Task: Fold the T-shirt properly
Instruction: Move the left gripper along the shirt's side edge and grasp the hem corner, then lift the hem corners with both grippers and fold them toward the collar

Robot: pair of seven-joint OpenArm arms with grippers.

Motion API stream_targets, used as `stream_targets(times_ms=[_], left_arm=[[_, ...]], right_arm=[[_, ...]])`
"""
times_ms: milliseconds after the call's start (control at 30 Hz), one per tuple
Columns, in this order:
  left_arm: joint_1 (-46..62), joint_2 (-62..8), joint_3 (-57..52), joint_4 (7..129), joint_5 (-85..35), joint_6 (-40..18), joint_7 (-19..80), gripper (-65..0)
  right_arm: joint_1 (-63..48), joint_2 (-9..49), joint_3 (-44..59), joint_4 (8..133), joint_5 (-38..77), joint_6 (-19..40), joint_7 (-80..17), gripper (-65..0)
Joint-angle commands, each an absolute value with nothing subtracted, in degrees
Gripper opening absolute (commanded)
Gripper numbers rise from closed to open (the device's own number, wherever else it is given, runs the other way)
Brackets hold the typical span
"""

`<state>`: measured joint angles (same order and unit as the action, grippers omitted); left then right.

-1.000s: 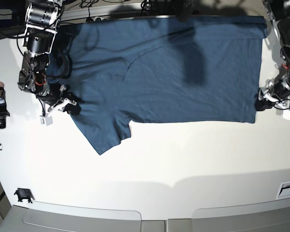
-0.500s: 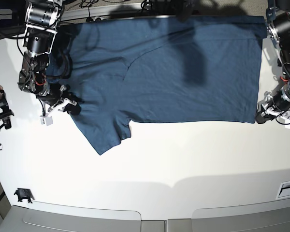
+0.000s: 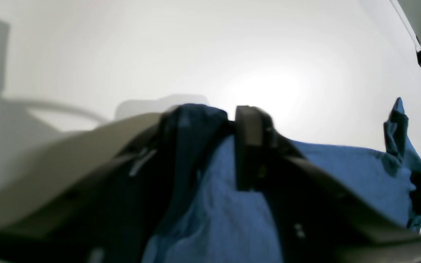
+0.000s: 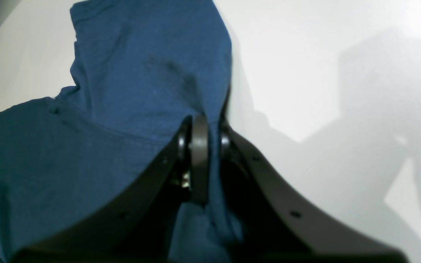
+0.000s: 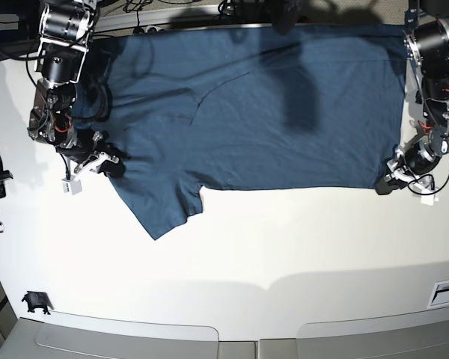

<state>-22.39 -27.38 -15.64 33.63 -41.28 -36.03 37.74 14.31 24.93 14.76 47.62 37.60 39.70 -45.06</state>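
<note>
Your right jaws grip the T-shirt sleeve edge; left jaws straddle its hem corner, still open but closing.

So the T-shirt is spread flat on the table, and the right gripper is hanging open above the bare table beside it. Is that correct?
Not quite. The T-shirt is spread flat on the table, but the right gripper is not open over bare table: the right wrist view shows it shut on a pinch of the cloth by the sleeve.

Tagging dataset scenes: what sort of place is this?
Likely a robotics lab bench: two robot arms over a plain white table, a T-shirt spread flat, loose cables along the far edge.
</note>
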Motion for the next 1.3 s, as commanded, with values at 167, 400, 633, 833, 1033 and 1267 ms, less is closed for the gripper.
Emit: stream_targets(times_ms=[167,400,633,833,1033,1267], left_arm=[[-23.16,-28.62,-15.49,34.09,-40.6,-35.66,37.41,-65.0],[-23.16,-28.6,-15.49,34.09,-40.6,-35.68,37.26,-65.0],[-23.16,-28.6,-15.49,34.11,-41.19,-38.5,36.18,-65.0],[-22.85,-28.62,-15.49,34.15,-45.8,-40.0,37.36,-65.0],[-22.83,-29.89,-15.53,35.24,-60.8,-40.0,44.91,-65.0],[-20.88,-34.02,-15.81,40.88,-71.85,-40.0,52.97,-65.0]], right_arm=[[15.38,26.02,14.98,48.18,37.71,40.0,-45.01,-65.0],[15.38,26.0,14.98,48.18,37.74,40.0,-44.82,-65.0],[15.38,26.02,14.98,48.58,38.17,40.0,-44.45,-65.0],[15.35,26.02,14.98,51.75,38.2,40.0,-45.39,-65.0],[15.18,26.04,14.98,59.64,43.68,40.0,-52.25,-65.0],[11.84,26.02,14.98,69.08,48.71,40.0,-58.85,-65.0]])
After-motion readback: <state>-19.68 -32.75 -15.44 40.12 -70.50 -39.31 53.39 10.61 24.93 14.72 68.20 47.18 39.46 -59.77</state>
